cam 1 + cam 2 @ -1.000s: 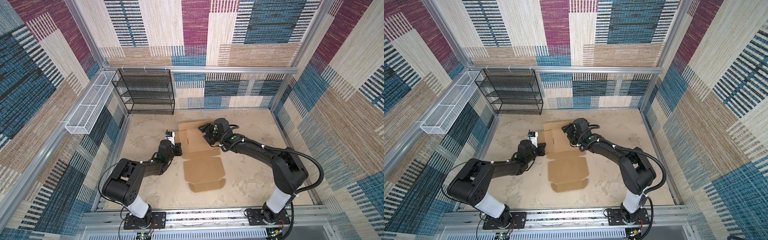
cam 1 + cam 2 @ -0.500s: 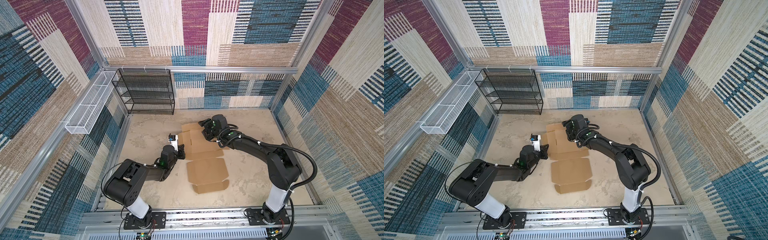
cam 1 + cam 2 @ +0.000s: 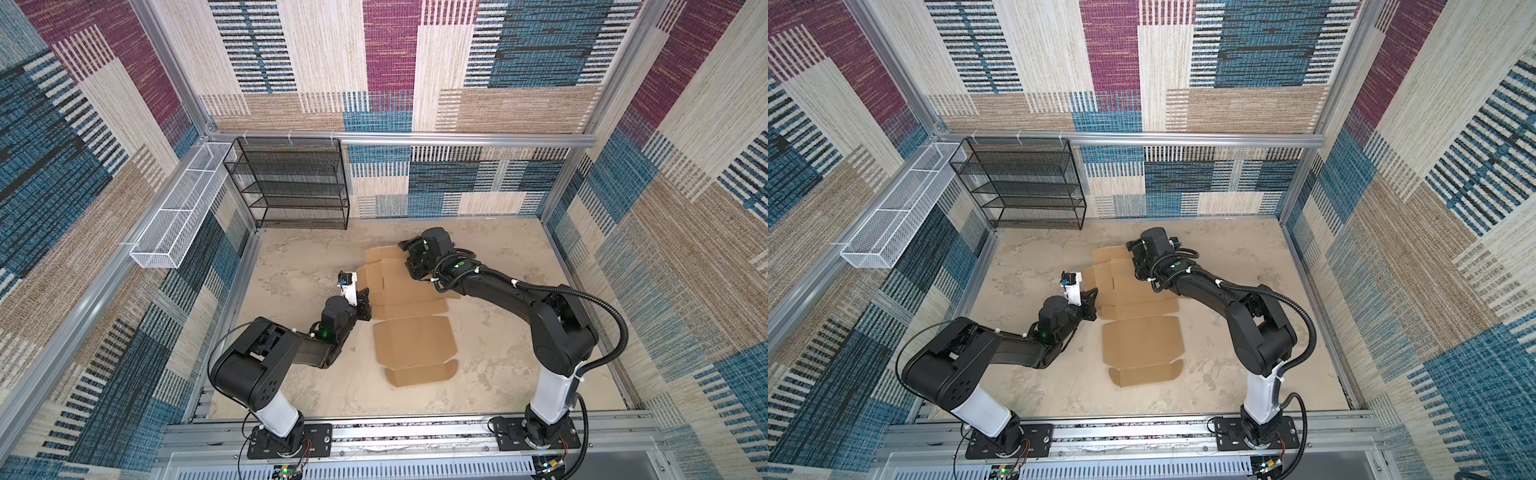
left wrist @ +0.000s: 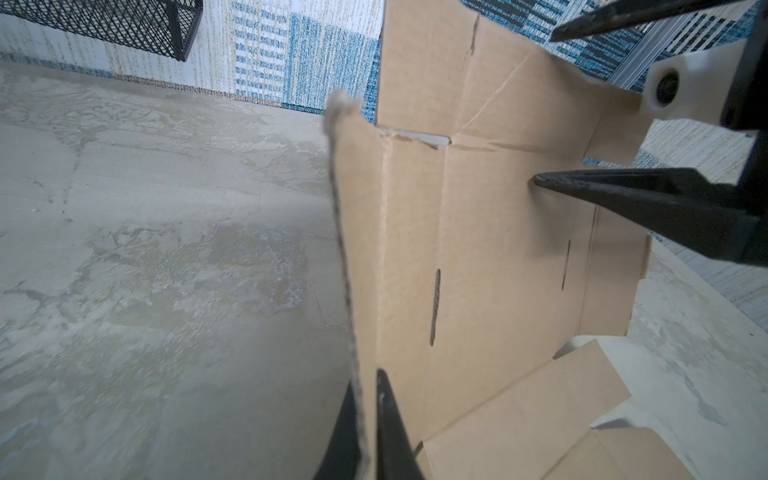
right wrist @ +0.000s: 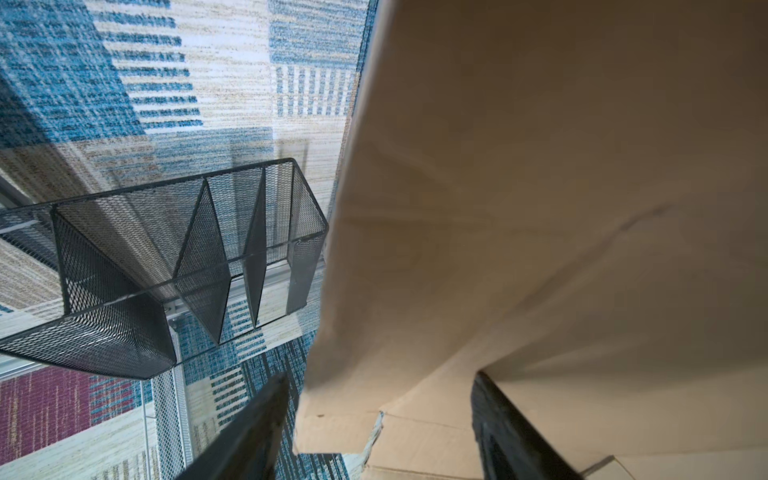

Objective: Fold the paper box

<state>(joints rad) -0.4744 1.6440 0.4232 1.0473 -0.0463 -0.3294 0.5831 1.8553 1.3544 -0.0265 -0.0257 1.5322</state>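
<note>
Left fingers (image 4: 392,436) pinch a raised flap of the paper box (image 3: 415,345); right fingers (image 5: 249,430), spread wide, straddle another.

Black mesh shelf rack (image 3: 291,183): tiered, upright, hanging above the back edge of the mottled beige tabletop (image 3: 291,266). White wire basket (image 3: 174,212): mounted left of the rack, its far end beside the rack's top corner. Aluminium rail (image 3: 457,139): runs along the rack's top and on to its right.

a robotics lab cell: aluminium frame (image 3: 457,138) hung with patchwork carpet-tile walls (image 3: 390,50), a stone-look desk (image 3: 291,266) inside, a left arm (image 3: 266,353) and right arm (image 3: 557,328) bolted to a slotted rail (image 3: 415,432) along its front edge.
</note>
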